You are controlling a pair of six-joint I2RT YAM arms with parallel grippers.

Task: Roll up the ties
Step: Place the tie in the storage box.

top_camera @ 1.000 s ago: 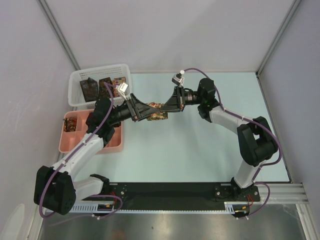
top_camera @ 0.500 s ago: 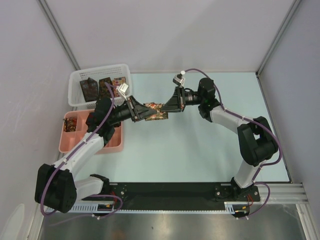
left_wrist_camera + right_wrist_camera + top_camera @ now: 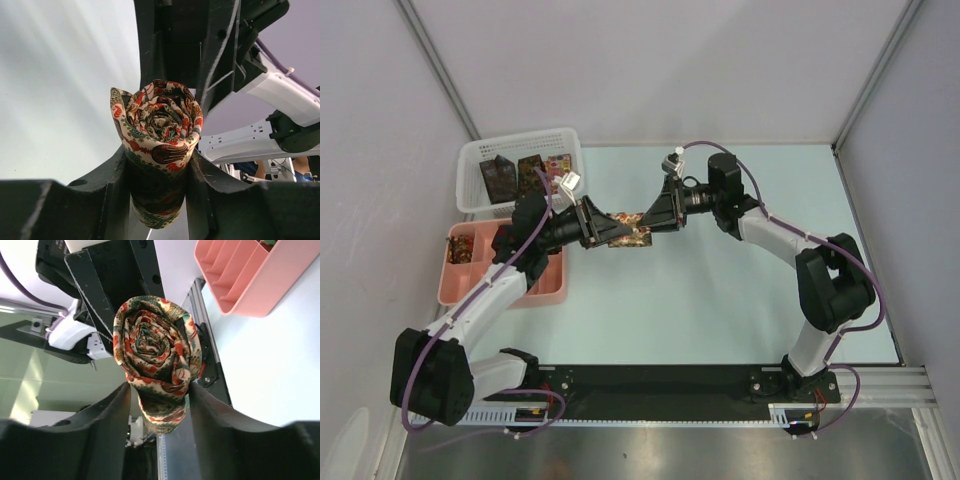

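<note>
Rolled tie [image 3: 628,229] over pale green bench [image 3: 720,290], pinched in left fingers [image 3: 117,175]; right fingers [image 3: 112,415] flanking its other end, grip not discernible. Grey walls [image 3: 670,70] around; roll's ends masked from overhead.

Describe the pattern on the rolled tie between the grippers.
The tie is cream with red, green and dark paisley-like figures; the left wrist view shows it best.
</note>
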